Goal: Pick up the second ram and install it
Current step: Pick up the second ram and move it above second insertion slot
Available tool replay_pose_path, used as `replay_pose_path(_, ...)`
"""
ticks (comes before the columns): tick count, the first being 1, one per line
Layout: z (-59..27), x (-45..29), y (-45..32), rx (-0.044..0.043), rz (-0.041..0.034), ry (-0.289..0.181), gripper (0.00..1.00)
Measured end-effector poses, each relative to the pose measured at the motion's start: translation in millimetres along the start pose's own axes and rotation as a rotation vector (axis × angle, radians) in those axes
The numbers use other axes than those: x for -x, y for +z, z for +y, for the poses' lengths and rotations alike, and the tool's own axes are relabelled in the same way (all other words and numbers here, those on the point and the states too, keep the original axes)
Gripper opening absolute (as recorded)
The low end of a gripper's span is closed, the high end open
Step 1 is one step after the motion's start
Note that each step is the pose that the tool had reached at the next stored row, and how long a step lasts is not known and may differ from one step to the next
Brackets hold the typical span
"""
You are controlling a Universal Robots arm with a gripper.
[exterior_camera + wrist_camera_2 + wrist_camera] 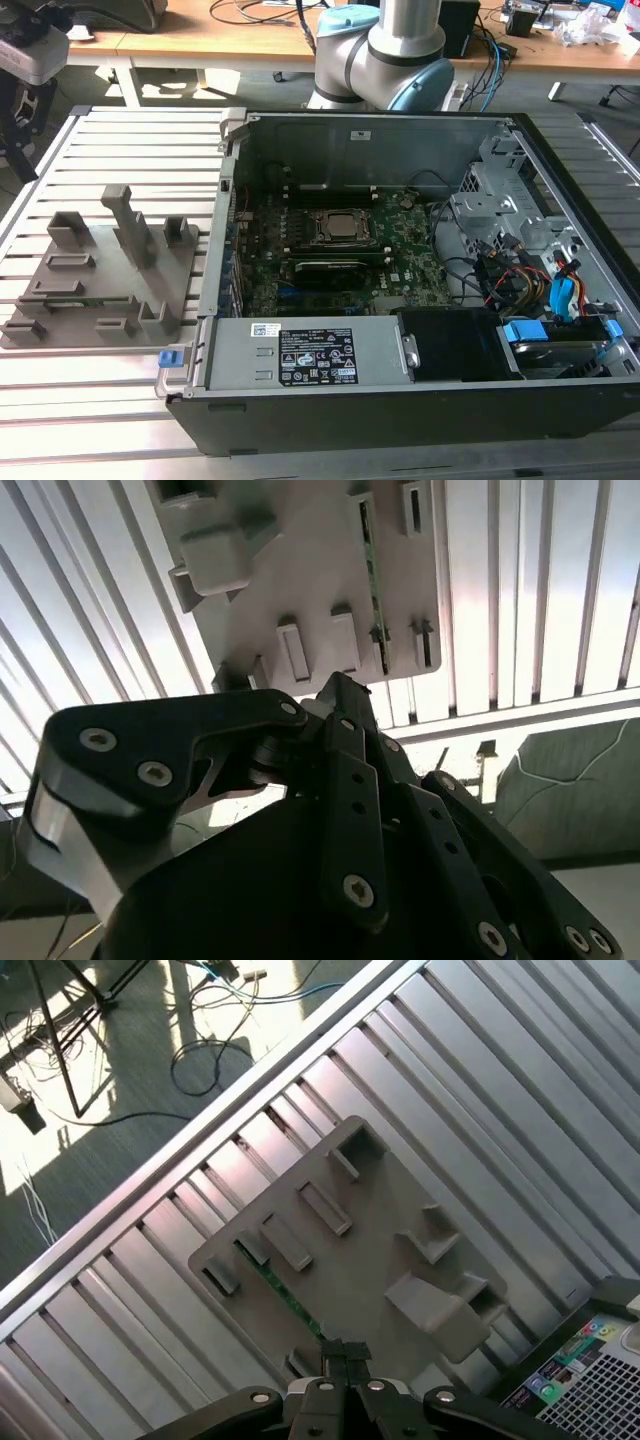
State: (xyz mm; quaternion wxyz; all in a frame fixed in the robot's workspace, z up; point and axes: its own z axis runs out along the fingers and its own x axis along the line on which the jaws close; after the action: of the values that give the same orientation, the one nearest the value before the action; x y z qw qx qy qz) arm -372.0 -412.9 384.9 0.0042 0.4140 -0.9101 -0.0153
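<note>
The second ram (280,1288) is a narrow green strip standing on edge in a slot of the grey holder tray (375,1260). In the second wrist view the ram (375,580) runs along one side of the tray (310,570). My gripper (345,1352) hangs well above the tray, over the near end of the strip, with its fingertips together and nothing between them. In the second wrist view the gripper (340,685) points down at that same end. In the exterior view the tray (110,270) lies on the slatted table at the exterior view's left of the open computer case (400,260).
Inside the case lie the green motherboard (400,265) with its CPU socket (340,228), a drive cage (500,215) and coloured cables (560,290). The tray has upright grey posts (125,215). The arm's base (385,60) stands behind the case.
</note>
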Motion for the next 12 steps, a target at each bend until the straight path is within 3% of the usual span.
replay_pose_path(3, 0.0, 0.0, 0.0, 0.0002, 0.0016, -0.052, 0.11)
replay_pose_path(4, 0.0, 0.0, 0.0, 0.0005, 0.0028, -0.09, 0.11)
replay_pose_path(12, 0.0, 0.0, 0.0, 0.001, 0.0064, -0.204, 0.11)
